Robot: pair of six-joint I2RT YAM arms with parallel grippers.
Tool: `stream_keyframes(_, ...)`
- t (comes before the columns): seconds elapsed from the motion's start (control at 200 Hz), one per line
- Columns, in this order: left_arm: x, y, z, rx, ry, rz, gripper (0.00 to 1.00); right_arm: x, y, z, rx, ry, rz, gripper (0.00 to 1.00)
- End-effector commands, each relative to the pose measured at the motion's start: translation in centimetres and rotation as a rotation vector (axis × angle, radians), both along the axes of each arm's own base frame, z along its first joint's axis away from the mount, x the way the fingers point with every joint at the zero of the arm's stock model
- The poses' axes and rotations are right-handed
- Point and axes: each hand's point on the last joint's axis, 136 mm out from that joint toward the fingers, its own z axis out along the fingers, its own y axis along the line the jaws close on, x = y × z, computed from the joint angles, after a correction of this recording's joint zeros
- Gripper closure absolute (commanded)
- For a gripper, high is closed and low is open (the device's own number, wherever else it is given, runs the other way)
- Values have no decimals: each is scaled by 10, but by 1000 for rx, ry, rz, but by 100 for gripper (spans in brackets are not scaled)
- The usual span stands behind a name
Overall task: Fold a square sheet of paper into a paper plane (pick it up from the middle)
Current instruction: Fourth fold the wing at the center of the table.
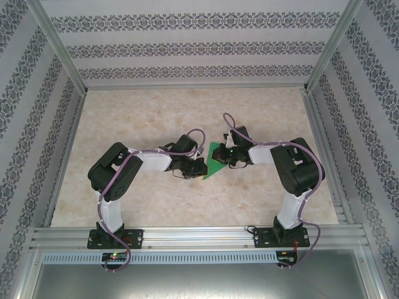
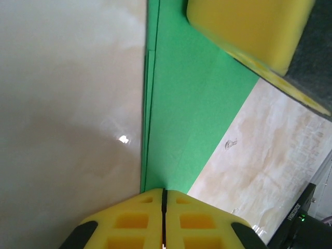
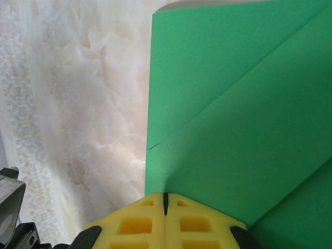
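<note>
Left hand (image 2: pixel 164 196), fingers clenched, atop one end of the folded green paper (image 2: pixel 192 119). Right hand (image 3: pixel 166 199), likewise clenched, presses on the paper's opposite side, beside a diagonal crease. The paper sits between the two hands, about mid-worktop (image 1: pixel 187 112), with pale marbled surface all around it.

Matt green paper (image 3: pixel 233 104); glossy, perhaps stone-look table (image 1: pixel 156 112).

Left end effector (image 1: pixel 201 167) — paper (image 1: pixel 214 163), seemingly — right end effector (image 1: pixel 227 157)
</note>
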Motion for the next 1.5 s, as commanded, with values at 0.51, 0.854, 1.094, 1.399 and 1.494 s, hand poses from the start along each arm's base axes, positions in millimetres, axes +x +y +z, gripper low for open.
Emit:
stream_keyframes(0.51, -51, 28, 8, 131, 48, -69, 100, -45, -40, -72, -234, 224, -43, 100)
stream_keyframes(0.854, 15, -11, 38, 47, -106, -29, 100, -47, -40, -76, -232, 234, -43, 100)
stream_keyframes(1.094, 29, -21, 17, 68, -93, -30, 100, -48, -39, -77, -225, 240, -43, 100)
stream_keyframes(1.399, 33, -17, 3, 82, -99, -7, 100, -51, -40, -79, -224, 248, -42, 100)
stream_keyframes(1.494, 36, -16, 5, 70, -118, -2, 100, -52, -40, -80, -225, 252, -43, 100)
